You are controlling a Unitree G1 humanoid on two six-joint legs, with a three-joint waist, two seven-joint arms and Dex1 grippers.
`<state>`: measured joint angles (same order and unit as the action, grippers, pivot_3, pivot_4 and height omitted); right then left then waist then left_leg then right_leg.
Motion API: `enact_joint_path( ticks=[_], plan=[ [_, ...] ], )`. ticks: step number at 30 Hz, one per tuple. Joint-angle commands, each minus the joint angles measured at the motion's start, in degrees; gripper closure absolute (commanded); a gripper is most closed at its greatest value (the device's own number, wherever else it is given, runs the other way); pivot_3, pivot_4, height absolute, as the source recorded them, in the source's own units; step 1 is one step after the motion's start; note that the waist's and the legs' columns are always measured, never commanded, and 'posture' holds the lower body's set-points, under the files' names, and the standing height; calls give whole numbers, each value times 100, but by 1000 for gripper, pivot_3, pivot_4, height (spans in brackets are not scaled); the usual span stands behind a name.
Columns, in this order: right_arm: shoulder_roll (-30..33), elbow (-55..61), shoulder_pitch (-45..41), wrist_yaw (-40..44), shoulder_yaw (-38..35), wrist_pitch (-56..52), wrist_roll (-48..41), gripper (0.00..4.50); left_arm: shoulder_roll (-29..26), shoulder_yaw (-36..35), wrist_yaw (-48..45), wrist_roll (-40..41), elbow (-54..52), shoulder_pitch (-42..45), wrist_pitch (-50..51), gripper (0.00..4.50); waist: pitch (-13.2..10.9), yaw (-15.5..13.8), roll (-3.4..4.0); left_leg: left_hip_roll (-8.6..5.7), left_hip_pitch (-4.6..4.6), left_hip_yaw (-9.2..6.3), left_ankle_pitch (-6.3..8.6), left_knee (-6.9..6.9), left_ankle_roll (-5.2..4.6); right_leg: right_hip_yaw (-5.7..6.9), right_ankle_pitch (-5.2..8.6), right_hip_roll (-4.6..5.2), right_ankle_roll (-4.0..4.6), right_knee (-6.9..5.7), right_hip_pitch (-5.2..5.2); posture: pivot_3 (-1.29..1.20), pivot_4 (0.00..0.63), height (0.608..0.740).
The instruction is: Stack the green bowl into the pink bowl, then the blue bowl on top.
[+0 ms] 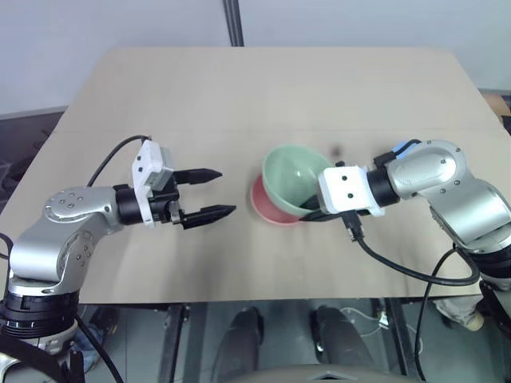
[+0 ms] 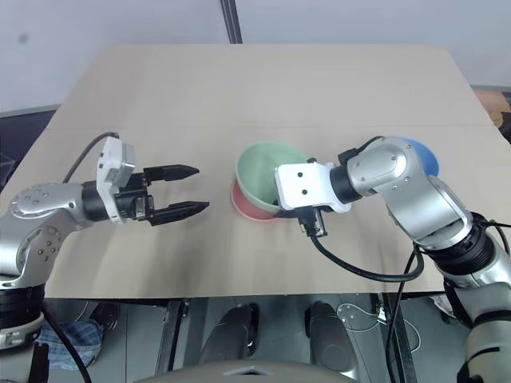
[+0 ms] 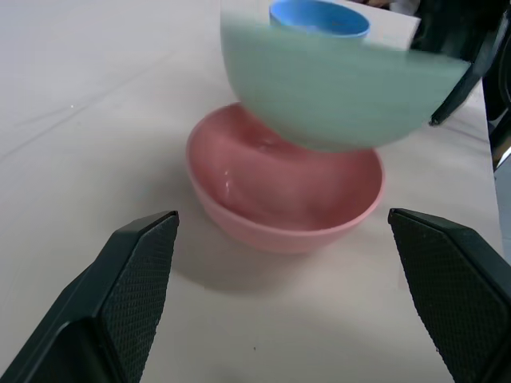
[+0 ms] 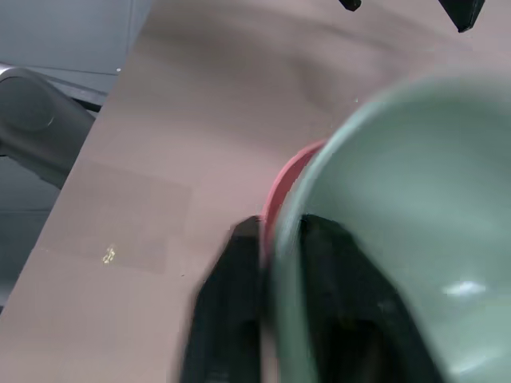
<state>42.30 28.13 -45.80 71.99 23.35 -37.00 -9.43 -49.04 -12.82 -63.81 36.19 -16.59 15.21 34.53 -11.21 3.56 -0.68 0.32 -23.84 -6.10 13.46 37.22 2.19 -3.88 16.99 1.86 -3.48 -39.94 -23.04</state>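
Step in hand: first stack, not yet seated. Right gripper (image 4: 275,263) pinches the green bowl (image 1: 294,179) by its rim, one finger inside, one outside, tilted over the pink bowl (image 3: 283,195) at frame centre. Next: level it, lower, let go. Left gripper (image 1: 209,193), centre-left, spread wide, empty. Pink bowl empty. Blue bowl (image 2: 423,156) farther back at right, contents unseen.

green bowl (image 1: 291,175): pale mint, plain
pink bowl (image 3: 279,199): salmon, plain
blue bowl (image 3: 319,17): sky blue, plain
table (image 1: 239,96): light tan
fingers (image 1: 209,212): black
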Motion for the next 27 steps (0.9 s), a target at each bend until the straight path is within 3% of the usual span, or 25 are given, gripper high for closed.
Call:
enact_joint_path(
  ticks=[1,2,8,12,17,27],
  plan=[
    [-47,181,-126,-166,-109,-164,-68,2050,-23,-25,-76,36,23,103,-187,46,0,-2,0,0,0,0,0,0,0,0,0,0,0,0,0,0,150,740],
    [-55,171,-147,-212,-102,-200,-50,1596,-2,-28,-78,47,31,115,-210,46,0,-2,0,0,0,0,0,0,0,0,0,0,0,0,0,0,150,740],
    [189,257,-143,-160,-372,-434,-277,1596,113,-52,-70,160,-54,152,-267,46,0,-17,0,-1,0,0,0,1,0,0,0,1,0,0,0,0,150,740],
    [934,55,239,-125,-984,-563,-372,1596,209,-87,-74,411,-190,326,-208,46,0,-80,-1,-2,-2,-2,0,2,0,2,0,3,0,1,2,0,150,740],
    [1559,-793,520,-678,-1175,-1021,35,1596,276,-5,-60,632,-208,562,-159,46,1,-124,-2,-3,2,-2,0,8,-1,5,0,3,0,5,13,0,150,740],
    [1850,-1899,611,-1316,-1292,-1115,462,1596,465,253,-231,696,18,991,-210,46,0,-109,0,-3,1,5,0,8,-1,-1,0,3,0,5,11,0,150,740]
  ],
)
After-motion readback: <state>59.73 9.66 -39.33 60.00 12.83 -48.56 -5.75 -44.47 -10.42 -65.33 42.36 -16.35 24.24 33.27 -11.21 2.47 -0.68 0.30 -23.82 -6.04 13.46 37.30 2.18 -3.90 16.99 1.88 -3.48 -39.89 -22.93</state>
